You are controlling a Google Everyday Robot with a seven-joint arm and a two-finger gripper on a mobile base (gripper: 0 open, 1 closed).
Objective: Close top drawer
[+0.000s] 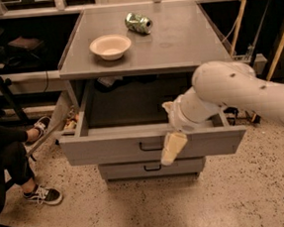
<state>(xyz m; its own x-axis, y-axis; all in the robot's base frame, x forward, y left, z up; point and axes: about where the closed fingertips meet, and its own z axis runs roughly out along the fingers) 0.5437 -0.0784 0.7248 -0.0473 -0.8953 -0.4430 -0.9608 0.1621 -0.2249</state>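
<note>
The top drawer [110,148] is a wide grey metal drawer with a small black loop handle [150,146] at its centre. It stands partly pulled out from under the grey cabinet top [175,38]. My gripper [172,145] hangs in front of the drawer's front panel, just right of the handle, with one cream finger [173,148] pointing down over the panel. My white arm [239,89] comes in from the right and covers the drawer's right inner part.
A cream bowl [110,46] and a crushed green can [139,22] lie on the cabinet top. A narrower lower drawer [147,169] sits below. A seated person's leg and shoe [42,195] are at the left. Speckled floor lies in front.
</note>
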